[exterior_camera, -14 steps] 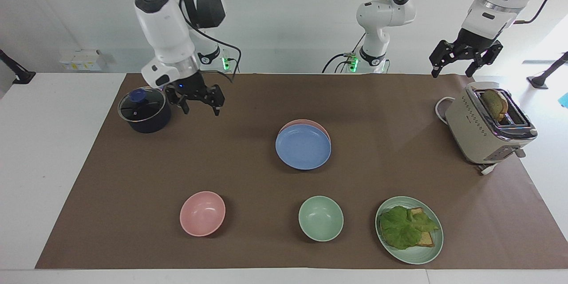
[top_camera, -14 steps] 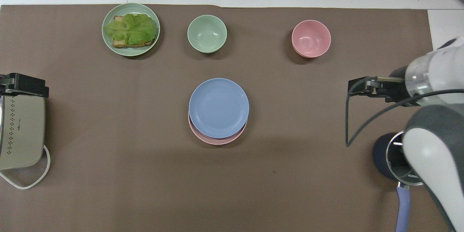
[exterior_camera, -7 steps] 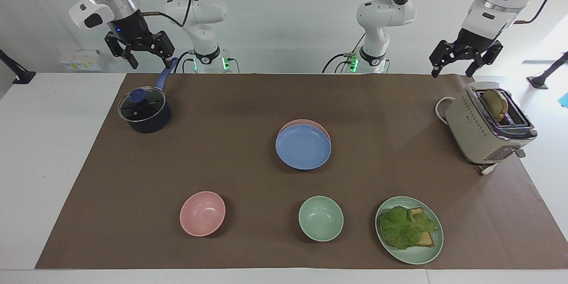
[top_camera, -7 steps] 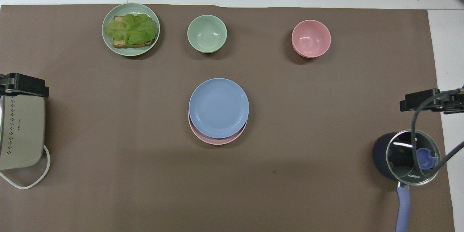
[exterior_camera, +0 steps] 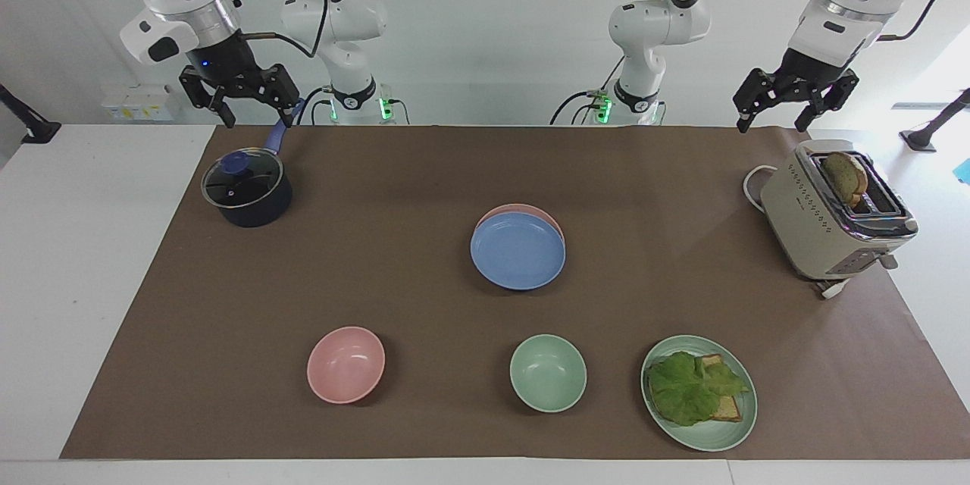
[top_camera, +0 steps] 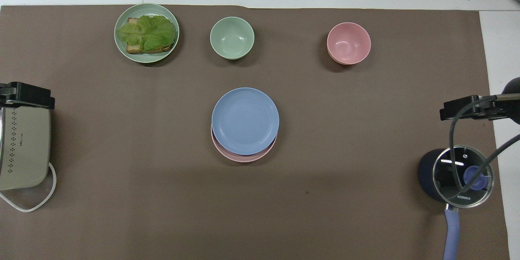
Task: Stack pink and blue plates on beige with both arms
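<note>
A blue plate (exterior_camera: 517,251) lies at the middle of the brown mat, on top of a pink plate (exterior_camera: 523,208) of which only the rim nearer the robots shows. From overhead the blue plate (top_camera: 245,121) covers all but a crescent of the pink plate (top_camera: 243,157). The beige plate is hidden. My right gripper (exterior_camera: 256,117) hangs open and empty in the air beyond the pot, on the side away from its handle. My left gripper (exterior_camera: 773,123) also hangs open and empty, over the mat's edge by the toaster. Both are well apart from the plates.
A dark pot with a glass lid (exterior_camera: 246,189) stands at the right arm's end, a beige toaster (exterior_camera: 833,212) with bread at the left arm's end. Farthest from the robots stand a pink bowl (exterior_camera: 345,364), a green bowl (exterior_camera: 547,373) and a green plate (exterior_camera: 720,441) with lettuce and bread.
My right arm rose from low beside the pot and moved outward to hang high on the side away from its handle, settling slightly in the last half second. The left arm and the plates stayed still.
</note>
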You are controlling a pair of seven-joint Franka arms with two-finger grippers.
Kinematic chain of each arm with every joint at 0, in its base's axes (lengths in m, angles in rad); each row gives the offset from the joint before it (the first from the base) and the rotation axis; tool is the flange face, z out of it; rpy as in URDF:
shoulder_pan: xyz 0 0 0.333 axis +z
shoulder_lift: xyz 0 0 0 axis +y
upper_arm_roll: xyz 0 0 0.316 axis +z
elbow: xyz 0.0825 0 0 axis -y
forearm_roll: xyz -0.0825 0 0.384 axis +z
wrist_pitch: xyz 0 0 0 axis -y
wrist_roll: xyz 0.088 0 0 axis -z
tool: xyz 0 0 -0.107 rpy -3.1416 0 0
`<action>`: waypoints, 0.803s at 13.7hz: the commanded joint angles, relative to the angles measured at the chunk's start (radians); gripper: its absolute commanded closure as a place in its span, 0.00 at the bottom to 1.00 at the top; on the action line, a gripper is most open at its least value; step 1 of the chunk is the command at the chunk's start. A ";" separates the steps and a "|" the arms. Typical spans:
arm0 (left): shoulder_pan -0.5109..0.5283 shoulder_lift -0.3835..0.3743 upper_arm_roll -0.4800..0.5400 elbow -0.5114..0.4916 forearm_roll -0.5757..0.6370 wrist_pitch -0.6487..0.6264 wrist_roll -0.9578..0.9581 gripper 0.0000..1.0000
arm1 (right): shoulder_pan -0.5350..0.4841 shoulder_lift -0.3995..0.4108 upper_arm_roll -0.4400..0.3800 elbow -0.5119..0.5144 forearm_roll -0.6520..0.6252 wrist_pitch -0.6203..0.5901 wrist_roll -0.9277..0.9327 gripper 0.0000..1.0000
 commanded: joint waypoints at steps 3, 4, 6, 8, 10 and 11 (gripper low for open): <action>-0.005 -0.007 0.003 -0.007 0.013 -0.010 0.004 0.00 | -0.005 0.042 0.002 0.095 -0.085 -0.069 -0.060 0.00; -0.005 -0.007 0.003 -0.007 0.013 -0.010 0.004 0.00 | -0.002 0.041 0.002 0.097 -0.061 -0.072 -0.053 0.00; -0.005 -0.007 0.003 -0.007 0.013 -0.010 0.003 0.00 | 0.001 0.041 0.004 0.099 -0.029 -0.098 -0.051 0.00; -0.005 -0.007 0.003 -0.007 0.013 -0.010 0.003 0.00 | -0.001 0.029 0.002 0.094 -0.039 -0.099 -0.057 0.00; -0.005 -0.007 0.003 -0.007 0.013 -0.010 0.004 0.00 | -0.007 0.024 -0.004 0.085 -0.036 -0.107 -0.059 0.00; -0.005 -0.007 0.003 -0.007 0.013 -0.010 0.004 0.00 | -0.008 0.023 -0.006 0.085 -0.030 -0.110 -0.057 0.00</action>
